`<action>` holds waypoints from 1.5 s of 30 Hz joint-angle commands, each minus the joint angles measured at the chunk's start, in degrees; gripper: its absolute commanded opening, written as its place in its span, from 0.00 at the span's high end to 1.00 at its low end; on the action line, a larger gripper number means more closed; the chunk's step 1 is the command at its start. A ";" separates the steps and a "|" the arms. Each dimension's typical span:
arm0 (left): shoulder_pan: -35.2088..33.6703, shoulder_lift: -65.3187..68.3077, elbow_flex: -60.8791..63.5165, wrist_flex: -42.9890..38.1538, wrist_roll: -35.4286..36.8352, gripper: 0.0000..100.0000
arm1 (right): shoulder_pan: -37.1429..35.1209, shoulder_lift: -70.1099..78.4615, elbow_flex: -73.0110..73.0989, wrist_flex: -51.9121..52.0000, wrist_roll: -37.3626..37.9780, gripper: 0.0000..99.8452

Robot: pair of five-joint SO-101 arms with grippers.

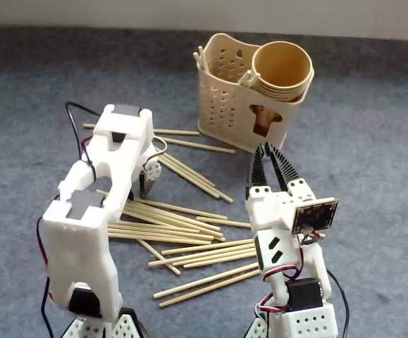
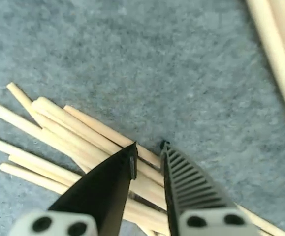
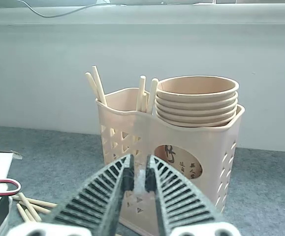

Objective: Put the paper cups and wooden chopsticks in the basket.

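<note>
The basket [image 1: 225, 105] is standing at the far side of the grey mat [image 1: 380, 183]. The paper cups [image 1: 282, 65] are sitting nested in one of its compartments, with their rims rising above the wall. Their lower bodies are being hidden by that wall, apart from a patch showing through its cut-out. In the neighbouring compartment the upright chopsticks [image 1: 202, 60] are leaning with little more than their tips poking out, so their number is hard to make out.

The loose chopsticks [image 1: 189, 220] are lying scattered on the mat in front of the basket, and several are being covered by the arms.

The left gripper [image 2: 148, 153] is pointing down at this pile, well in front of the basket on the side away from the cups. From above it is mostly being hidden under its own arm. Its jaws are standing narrowly apart with a stick crossing under the gap — whether they are touching it cannot be told.

The right gripper [image 3: 140, 164] is hanging near the basket's front wall, aimed at it. Its jaws are showing a thin slit and holding nothing.
</note>
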 commanded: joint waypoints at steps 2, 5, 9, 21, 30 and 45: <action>-0.13 0.13 1.36 -5.01 0.53 0.90 | 0.31 -0.75 5.14 -0.22 0.79 0.95; -0.04 0.13 -1.01 -5.10 0.53 0.90 | 0.31 -0.75 5.14 -0.22 0.88 0.95; -0.04 0.13 -5.23 -5.01 0.53 0.90 | 0.31 -0.75 5.14 -0.22 0.88 0.95; -3.38 -1.63 -17.19 6.15 -8.44 0.90 | 0.31 -0.75 5.14 -0.22 0.88 0.95; -3.56 -1.54 -20.62 9.76 -61.10 0.90 | 0.31 -0.75 5.05 -0.22 0.88 0.95; 4.18 -1.54 -17.89 16.35 -85.71 0.90 | 0.31 -0.75 5.14 -0.22 0.88 0.95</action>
